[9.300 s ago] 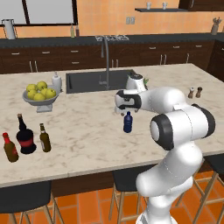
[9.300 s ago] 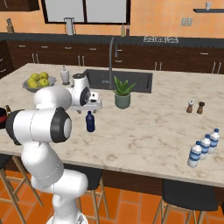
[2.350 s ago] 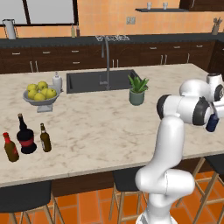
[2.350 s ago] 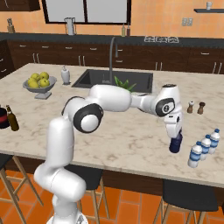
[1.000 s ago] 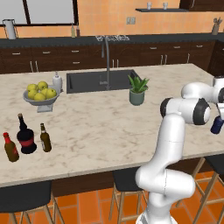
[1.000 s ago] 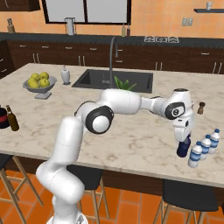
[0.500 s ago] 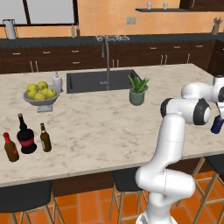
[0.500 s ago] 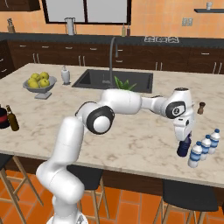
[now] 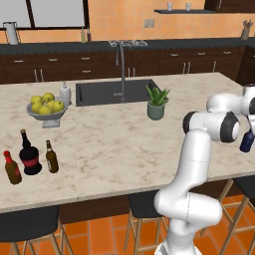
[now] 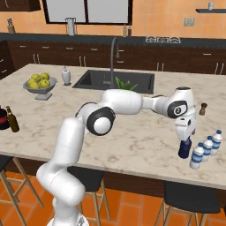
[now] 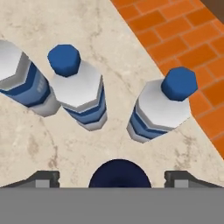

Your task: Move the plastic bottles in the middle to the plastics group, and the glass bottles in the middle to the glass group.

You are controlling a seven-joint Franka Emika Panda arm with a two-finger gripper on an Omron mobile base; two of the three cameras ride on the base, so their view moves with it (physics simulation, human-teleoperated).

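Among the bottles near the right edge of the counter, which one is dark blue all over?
The squat dark blue bottle, directly under the end effector. The three bottles beside it are whitish with blue caps and labels.

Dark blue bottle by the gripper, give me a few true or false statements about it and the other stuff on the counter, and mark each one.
1. The dark blue bottle stands on the counter beside the white, blue-capped bottles. True.
2. The gripper is clamped shut on the dark blue bottle. False: in the hand view its fingertips stand apart on either side of the bottle, clear of it.
3. The fruit bowl holds yellow-green fruit. True.
4. The potted plant sits next to the black bottle with a red label. False: the plant is by the sink; that bottle is near the counter's front left.
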